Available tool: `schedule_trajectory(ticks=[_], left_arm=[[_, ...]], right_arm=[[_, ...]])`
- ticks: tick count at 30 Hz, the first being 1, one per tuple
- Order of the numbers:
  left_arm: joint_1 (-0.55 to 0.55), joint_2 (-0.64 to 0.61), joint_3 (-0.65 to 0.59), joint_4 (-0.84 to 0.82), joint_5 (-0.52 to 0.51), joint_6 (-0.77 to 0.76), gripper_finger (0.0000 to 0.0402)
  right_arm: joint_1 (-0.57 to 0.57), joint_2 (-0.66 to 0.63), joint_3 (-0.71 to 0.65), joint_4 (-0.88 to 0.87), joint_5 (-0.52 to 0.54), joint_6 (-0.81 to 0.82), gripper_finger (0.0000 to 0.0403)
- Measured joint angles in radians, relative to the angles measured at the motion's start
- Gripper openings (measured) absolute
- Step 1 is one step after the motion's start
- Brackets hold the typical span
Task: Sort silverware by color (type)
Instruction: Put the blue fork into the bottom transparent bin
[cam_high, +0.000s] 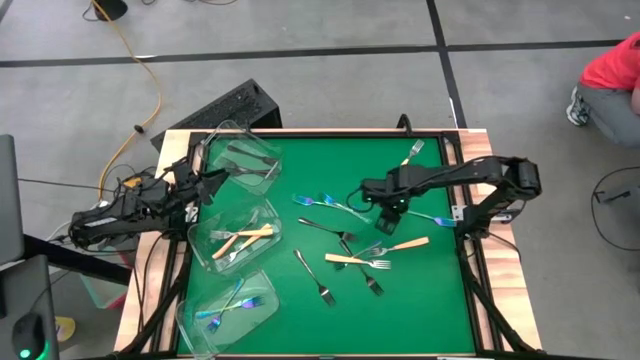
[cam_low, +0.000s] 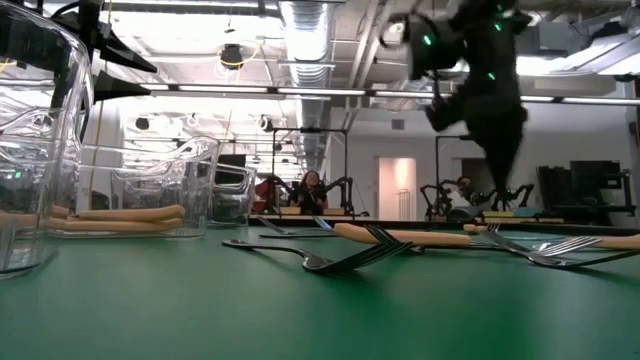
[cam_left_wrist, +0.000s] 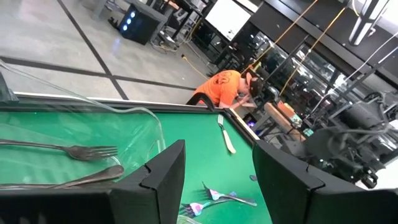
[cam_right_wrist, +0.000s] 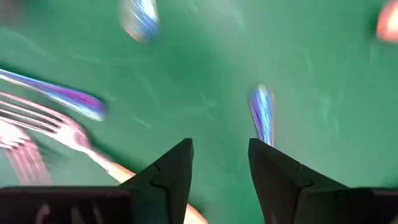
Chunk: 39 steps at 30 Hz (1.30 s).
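no readable writing | left gripper (cam_left_wrist: 214, 180) part open, empty | right gripper (cam_right_wrist: 219, 168) part open over forks (cam_high: 345, 207)

A grey floor (cam_high: 330, 85) crossed by dark lines surrounds the green tabletop (cam_high: 420, 300). An orange cable (cam_high: 150, 75) trails across the floor beyond the tabletop's far left corner, and a black box (cam_high: 225, 108) sits against its far edge. A person in an orange-red top (cam_high: 612, 65) crouches on the floor off its far right corner. Above the tabletop, the low view shows a ceiling with pipes and bright strip lights (cam_low: 310, 25), and a white door (cam_low: 397, 185) in the far wall.
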Motion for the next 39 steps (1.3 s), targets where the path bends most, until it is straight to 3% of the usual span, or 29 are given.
schedule_trajectory(ticks=[7, 11, 21, 27, 39], left_arm=[[0.000, 0.000, 0.000, 0.000, 0.000, 0.001, 0.0172], [0.000, 0.000, 0.000, 0.000, -0.004, 0.016, 0.0172], [0.000, 0.000, 0.000, 0.000, -0.045, 0.020, 0.0172], [0.000, 0.000, 0.000, 0.000, -0.047, 0.019, 0.0172], [0.000, 0.000, 0.000, -0.020, -0.051, 0.022, 0.0172]], right_arm=[[-0.056, -0.080, -0.212, 0.009, -0.011, 0.129, 0.0185], [-0.068, -0.137, -0.300, 0.033, -0.060, 0.130, 0.0185], [-0.147, -0.182, -0.412, 0.084, -0.058, 0.066, 0.0185], [-0.207, -0.150, -0.426, 0.107, -0.080, 0.033, 0.0185], [-0.230, -0.141, -0.331, 0.140, -0.063, 0.025, 0.0185]])
